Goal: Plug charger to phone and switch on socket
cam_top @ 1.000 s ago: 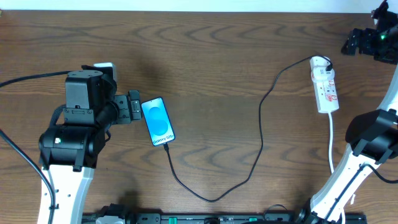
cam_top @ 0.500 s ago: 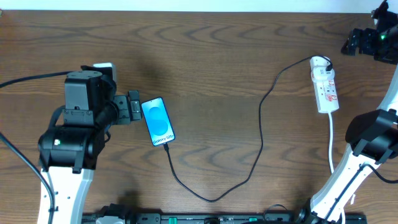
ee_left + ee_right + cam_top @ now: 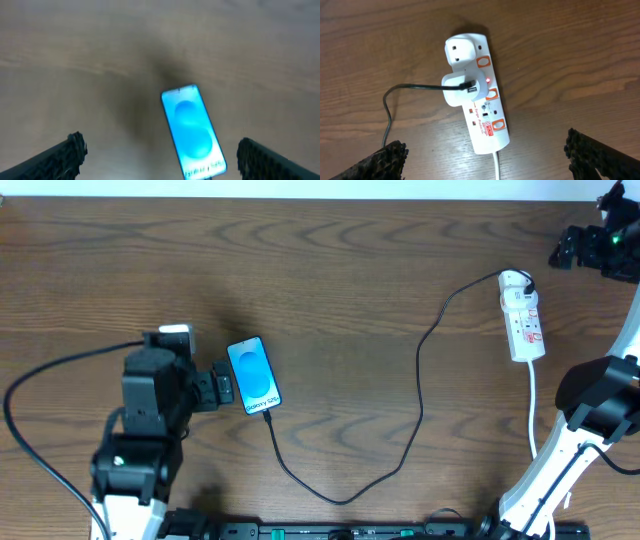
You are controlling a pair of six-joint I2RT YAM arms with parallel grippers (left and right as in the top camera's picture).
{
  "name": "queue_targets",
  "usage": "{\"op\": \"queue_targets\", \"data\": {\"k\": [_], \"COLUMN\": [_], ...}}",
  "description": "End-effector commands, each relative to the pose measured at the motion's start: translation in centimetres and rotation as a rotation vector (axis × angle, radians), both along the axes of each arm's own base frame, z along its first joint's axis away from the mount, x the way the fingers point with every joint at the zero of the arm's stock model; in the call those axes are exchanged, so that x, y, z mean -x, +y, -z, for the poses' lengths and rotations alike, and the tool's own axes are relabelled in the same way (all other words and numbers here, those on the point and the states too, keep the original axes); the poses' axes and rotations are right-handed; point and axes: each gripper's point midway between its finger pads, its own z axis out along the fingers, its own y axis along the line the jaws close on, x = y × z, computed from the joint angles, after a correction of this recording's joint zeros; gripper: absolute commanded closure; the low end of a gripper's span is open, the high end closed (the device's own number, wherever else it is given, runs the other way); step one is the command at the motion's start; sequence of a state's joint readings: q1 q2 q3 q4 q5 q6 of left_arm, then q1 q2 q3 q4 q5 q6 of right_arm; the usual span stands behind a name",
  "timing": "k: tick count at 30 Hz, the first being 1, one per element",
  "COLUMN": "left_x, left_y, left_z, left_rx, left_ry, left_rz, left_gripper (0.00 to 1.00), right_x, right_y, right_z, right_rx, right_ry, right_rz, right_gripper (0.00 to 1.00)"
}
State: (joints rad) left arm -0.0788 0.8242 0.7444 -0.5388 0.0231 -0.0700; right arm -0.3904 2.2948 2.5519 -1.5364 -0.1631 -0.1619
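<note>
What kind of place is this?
Likely a robot lab bench: a dark wooden tabletop, a white power strip with red markings, a blue-screened smartphone and a thin black cable.

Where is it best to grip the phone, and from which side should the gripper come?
Probably across its two long edges near the middle, from straight above. The phone lies flat, screen up, so only thin edges offer a hold, and the cable meets its near short end, better left clear.

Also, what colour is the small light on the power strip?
The light on the power strip is red; clearest in the right wrist view.
</note>
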Motion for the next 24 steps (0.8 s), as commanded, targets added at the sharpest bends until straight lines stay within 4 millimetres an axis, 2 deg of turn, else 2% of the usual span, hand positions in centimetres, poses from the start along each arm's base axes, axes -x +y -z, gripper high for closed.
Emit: {"op": "queue_targets", "data": {"k": [1,8,14,18,24], "left_x": [-0.2,-1.1,-0.8,0.1,1.7], "left_y": [0.1,0.0,0.0,0.1,0.8], "left_z": [-0.2,-3.0,-5.8,-5.9,-4.9], "left_rx": [-0.008,0.012,0.020,0.028,0.028], "left_ry": [-0.106,-0.411,-0.691,-0.794,-0.912], "left_rz": [0.003,0.002,0.005,0.002,-0.021], "left_gripper": [0.02,0.02,0.02,0.02,0.02], "right_x": [-0.2,-0.2,-0.2,-0.2,-0.2], "right_y": [0.0,0.0,0.0,0.0,0.0], "right_z": [-0.6,-0.6,-0.6,-0.6,-0.6], "right_rx": [0.004,0.004,0.004,0.004,0.004], "right_ry": [-0.017,-0.017,-0.017,-0.017,-0.017], "right_rz": [0.009,0.009,0.009,0.009,0.009], "right_gripper": [0.01,0.01,0.01,0.01,0.01]}}
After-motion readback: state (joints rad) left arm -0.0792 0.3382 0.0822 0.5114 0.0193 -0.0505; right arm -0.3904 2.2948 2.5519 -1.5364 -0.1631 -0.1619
